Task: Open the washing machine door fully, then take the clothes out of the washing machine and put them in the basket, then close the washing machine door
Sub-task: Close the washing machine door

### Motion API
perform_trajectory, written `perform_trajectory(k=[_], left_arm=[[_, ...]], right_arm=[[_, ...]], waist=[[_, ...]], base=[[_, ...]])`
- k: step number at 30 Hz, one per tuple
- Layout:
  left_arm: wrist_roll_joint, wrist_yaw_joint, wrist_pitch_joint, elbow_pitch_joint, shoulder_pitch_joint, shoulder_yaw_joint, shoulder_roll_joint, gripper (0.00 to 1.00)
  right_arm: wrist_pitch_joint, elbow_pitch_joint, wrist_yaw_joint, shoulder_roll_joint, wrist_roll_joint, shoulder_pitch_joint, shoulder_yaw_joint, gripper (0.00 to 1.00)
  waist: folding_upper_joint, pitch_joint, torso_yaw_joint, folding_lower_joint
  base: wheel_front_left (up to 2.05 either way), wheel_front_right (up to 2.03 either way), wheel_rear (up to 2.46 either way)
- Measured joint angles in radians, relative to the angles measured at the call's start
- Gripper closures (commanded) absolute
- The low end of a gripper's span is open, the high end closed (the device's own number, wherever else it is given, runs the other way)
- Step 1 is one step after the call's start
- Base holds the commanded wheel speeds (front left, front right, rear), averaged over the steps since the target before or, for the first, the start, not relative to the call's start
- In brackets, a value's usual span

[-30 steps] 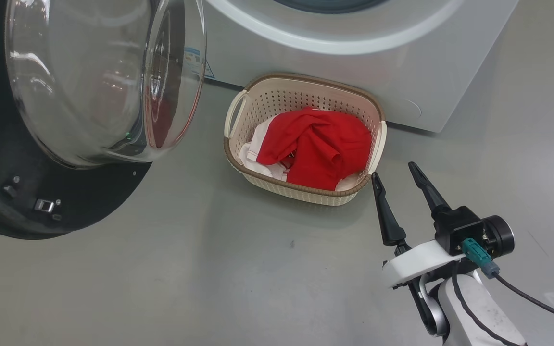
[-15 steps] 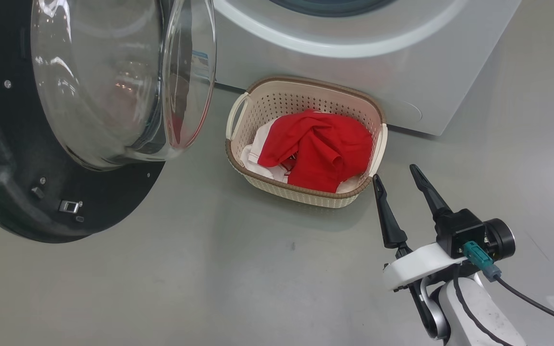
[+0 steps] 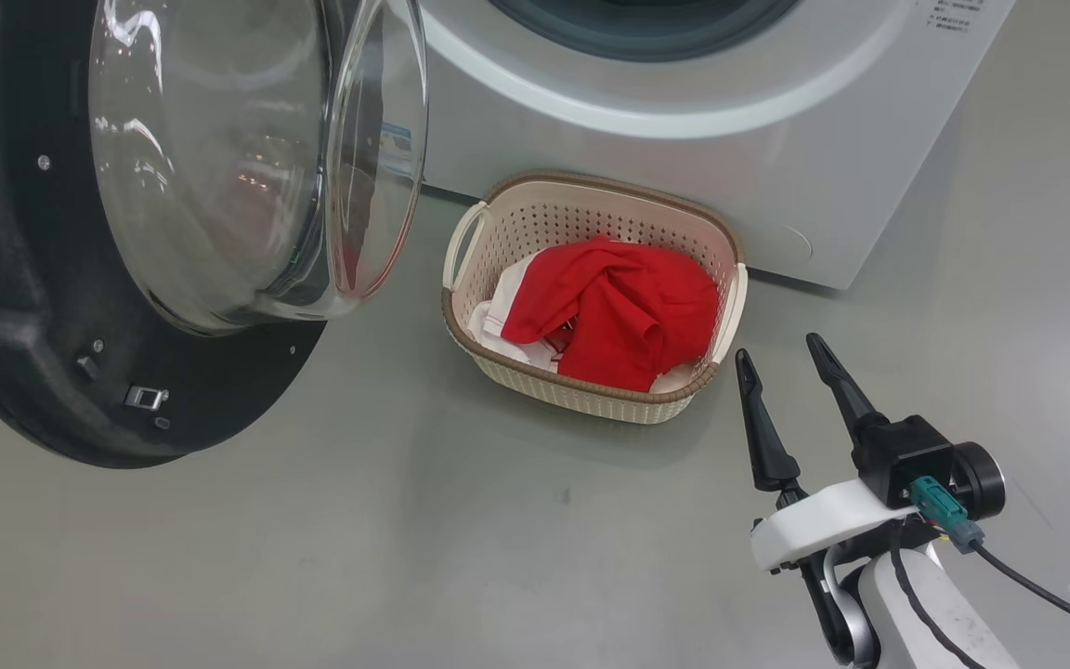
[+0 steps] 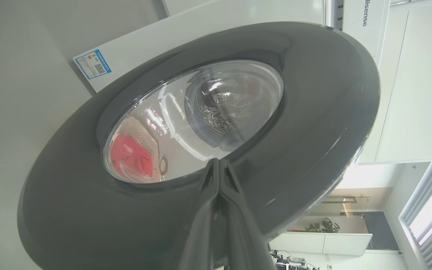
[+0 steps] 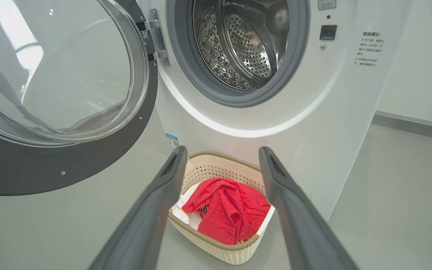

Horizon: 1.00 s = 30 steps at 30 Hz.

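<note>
The washing machine door [image 3: 24, 307] hangs open at the left, its glass bowl facing the basket. My left gripper [image 4: 219, 161] is shut, with its tips against the door's [image 4: 313, 112] black outer rim just below the glass. The washing machine [image 3: 684, 167] stands behind, and its steel drum [image 5: 246, 45] looks empty. The cream basket [image 3: 591, 404] sits on the floor in front of the machine and holds the red and white clothes [image 3: 623, 311]. My right gripper [image 3: 777, 349] hovers open and empty to the right of the basket, pointing over the clothes [image 5: 231, 210].
Grey floor [image 3: 405, 520] spreads in front of the machine and the basket. The door's latch [image 3: 143, 398] sits low on its inner rim. The hinge [image 5: 154, 33] is on the machine's left side.
The door has swung a little to the right, toward the machine. The head camera has tilted up slightly, so the basket and right gripper sit lower in the picture.
</note>
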State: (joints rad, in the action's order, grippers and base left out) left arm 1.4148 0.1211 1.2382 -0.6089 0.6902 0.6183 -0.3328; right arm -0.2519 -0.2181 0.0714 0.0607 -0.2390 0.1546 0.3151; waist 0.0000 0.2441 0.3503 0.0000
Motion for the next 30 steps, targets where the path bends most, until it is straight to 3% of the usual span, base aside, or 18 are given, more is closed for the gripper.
perform_trajectory(k=[10, 19, 23, 30], left_arm=[[-0.131, 0.000, -0.189, 0.272, -0.152, -0.035, -0.008, 1.00], [-0.384, 0.000, -0.437, 0.582, -0.390, -0.236, -0.091, 1.00], [-0.489, 0.000, -0.592, 0.635, -0.494, -0.305, -0.125, 1.00], [-0.607, 0.000, -0.821, 0.644, -0.626, -0.389, -0.133, 1.00]], right_arm=[[0.000, 0.001, -0.009, -0.003, -0.015, -0.039, -0.012, 0.00], [0.000, 0.009, -0.009, -0.005, -0.024, -0.068, -0.024, 0.00], [0.000, 0.011, -0.009, -0.005, -0.025, -0.079, -0.030, 0.00], [0.000, 0.016, -0.019, -0.006, -0.030, -0.090, -0.036, 0.00]], waist=[[0.0000, -0.060, 0.012, 0.0000], [0.0000, -0.084, 0.025, 0.0000], [0.0000, -0.097, 0.029, 0.0000], [0.0000, -0.118, 0.036, 0.0000]], base=[[0.00, 0.00, 0.00], [0.00, 0.00, 0.00], [0.00, 0.00, 0.00], [0.00, 0.00, 0.00]])
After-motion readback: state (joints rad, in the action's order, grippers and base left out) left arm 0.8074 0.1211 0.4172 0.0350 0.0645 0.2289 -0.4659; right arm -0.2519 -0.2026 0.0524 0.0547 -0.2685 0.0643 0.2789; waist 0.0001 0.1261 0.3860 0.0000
